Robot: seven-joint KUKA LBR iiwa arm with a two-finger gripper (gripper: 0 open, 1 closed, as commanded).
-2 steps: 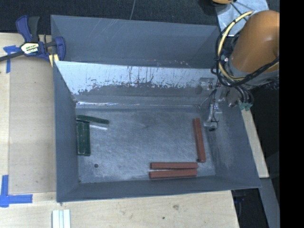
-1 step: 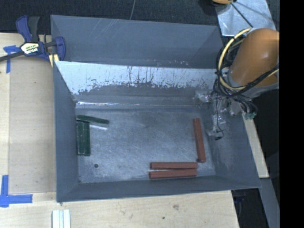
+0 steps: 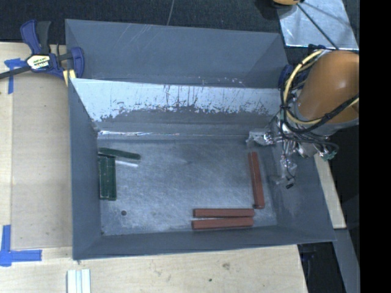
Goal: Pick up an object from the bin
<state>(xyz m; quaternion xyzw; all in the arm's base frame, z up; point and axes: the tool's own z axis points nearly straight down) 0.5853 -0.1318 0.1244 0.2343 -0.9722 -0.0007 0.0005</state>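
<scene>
Grey bin (image 3: 183, 182), right side — my gripper (image 3: 287, 177), spread or pressed together I cannot tell, hangs just right of a reddish-brown bar (image 3: 255, 179).

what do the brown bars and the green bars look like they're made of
Brown bars: flat, even red-brown with no glare, so probably painted wood or matte plastic; can't tell which. Green bars: dark green, with a pale sheen along the upper one, so perhaps smoother plastic or lacquered wood.

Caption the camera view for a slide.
End effector at bin's right side near a red-brown bar; green bars lie left.
</scene>
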